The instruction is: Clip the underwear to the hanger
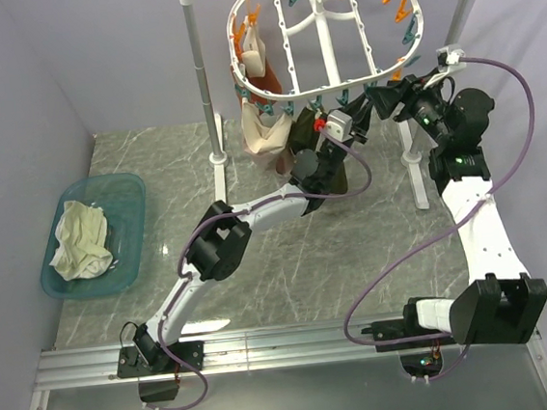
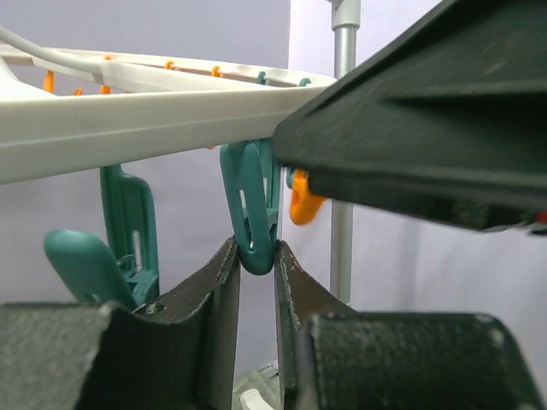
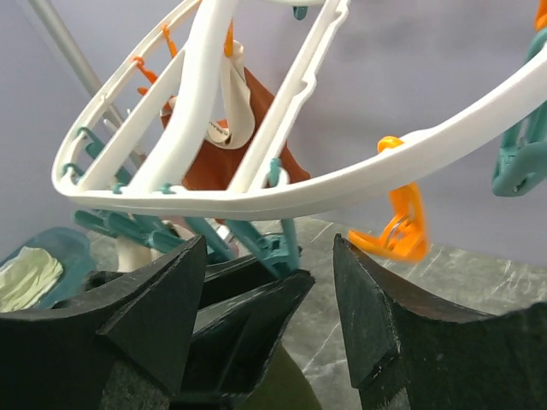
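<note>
Top external shows the grey worktop (image 1: 308, 260), then the hanger (image 1: 328, 45) at upper centre, with the underwear (image 1: 348, 176) bunched just below its near rim. The right pincer (image 3: 269, 256) gapes wide, holding nothing. The left pincer (image 2: 256, 252) is narrow, tips flanking a teal clothespin (image 2: 249, 201); whether it squeezes, I cannot tell. No cloth shows in that peg, so I judge the clipping not yet done.

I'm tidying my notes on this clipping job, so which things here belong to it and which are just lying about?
Part of the job: underwear, hanger, teal clothespin, left gripper, right gripper.
Not part of it: basin, cream cloth in it, pinkish-beige garment, rust-red garment, pole stand.
</note>
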Controlling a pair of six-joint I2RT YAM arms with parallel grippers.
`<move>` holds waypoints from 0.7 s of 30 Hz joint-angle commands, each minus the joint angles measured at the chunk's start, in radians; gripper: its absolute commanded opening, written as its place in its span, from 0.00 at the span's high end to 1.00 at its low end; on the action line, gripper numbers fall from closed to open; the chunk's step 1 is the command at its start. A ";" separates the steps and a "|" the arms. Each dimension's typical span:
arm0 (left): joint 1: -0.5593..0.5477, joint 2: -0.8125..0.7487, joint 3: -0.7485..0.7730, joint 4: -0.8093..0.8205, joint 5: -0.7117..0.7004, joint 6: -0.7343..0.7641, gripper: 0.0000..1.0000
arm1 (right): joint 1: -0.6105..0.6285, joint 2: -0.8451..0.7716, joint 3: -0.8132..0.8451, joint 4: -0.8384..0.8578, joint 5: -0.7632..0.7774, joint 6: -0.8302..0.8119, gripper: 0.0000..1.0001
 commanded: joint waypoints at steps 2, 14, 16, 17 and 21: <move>-0.002 -0.091 -0.025 0.065 0.028 0.010 0.88 | 0.024 0.033 0.021 0.092 0.033 -0.021 0.32; -0.005 -0.123 -0.089 0.072 0.033 0.002 0.91 | 0.068 0.044 0.017 0.149 0.074 -0.018 0.32; -0.005 -0.128 -0.098 0.071 0.031 -0.001 0.91 | 0.081 0.043 0.012 0.158 0.093 -0.027 0.33; -0.005 -0.130 -0.100 0.071 0.030 -0.001 0.91 | 0.084 0.044 0.014 0.158 0.097 -0.038 0.35; -0.007 -0.136 -0.106 0.072 0.034 -0.001 0.87 | 0.088 0.046 0.017 0.150 0.134 -0.047 0.62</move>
